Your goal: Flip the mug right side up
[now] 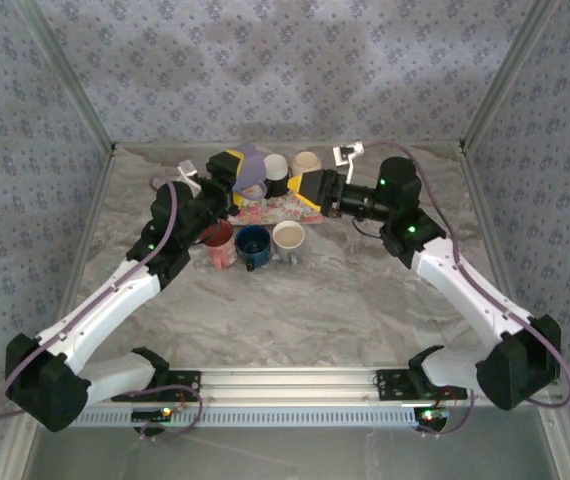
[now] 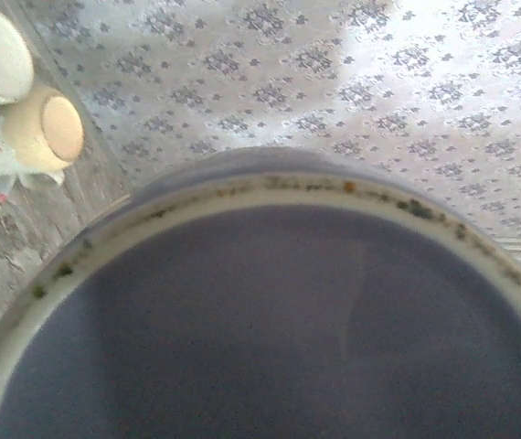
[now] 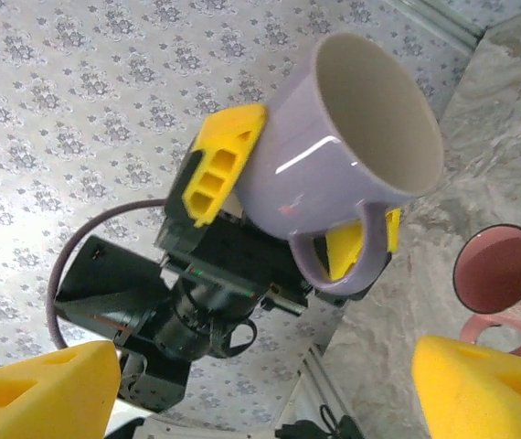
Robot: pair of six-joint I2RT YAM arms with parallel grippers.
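Note:
The lavender mug [image 3: 334, 137] hangs in the air at the back of the table, tilted, with its mouth turned up and sideways in the right wrist view. My left gripper [image 3: 297, 197] is shut on its body, one yellow finger [image 3: 215, 169] on each side, and the handle points away from the wrist. From above, the mug [image 1: 253, 162] shows beside the left gripper [image 1: 233, 172]. In the left wrist view the mug's base [image 2: 270, 311] sits close against the lens. My right gripper [image 1: 310, 190] stands open facing the mug, its yellow fingertips [image 3: 484, 384] apart from it with nothing between them.
Red [image 1: 218, 243], blue [image 1: 253, 245] and white [image 1: 288, 240] mugs stand upright in a row mid-table. A white mug [image 1: 277, 170] and a beige mug [image 1: 306, 162] sit upside down at the back. A floral cloth [image 1: 275, 207] lies below the grippers.

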